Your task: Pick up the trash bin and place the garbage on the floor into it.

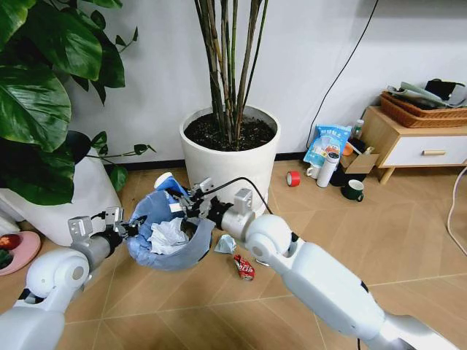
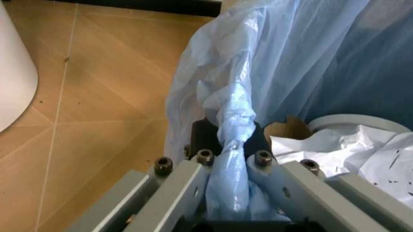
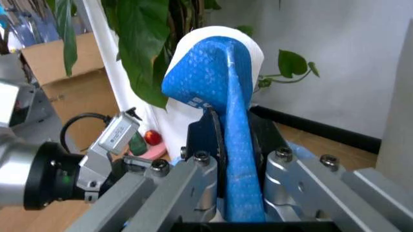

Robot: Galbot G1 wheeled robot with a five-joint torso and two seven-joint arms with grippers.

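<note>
While the small round trash bin in its crinkly light blue bag hangs above the tan chevron floor, its liner clenched by the left tool, the right tool, gripping a blue-white wrapper, should release only once squarely over the opening.

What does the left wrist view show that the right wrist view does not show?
Only the left wrist view: the left hand shut on the light blue bag at the rim of the trash bin, with crumpled white paper inside. Only the right wrist view: the right hand shut on a blue-white wrapper, green leaves behind it. Both share the wood-look floor.
</note>
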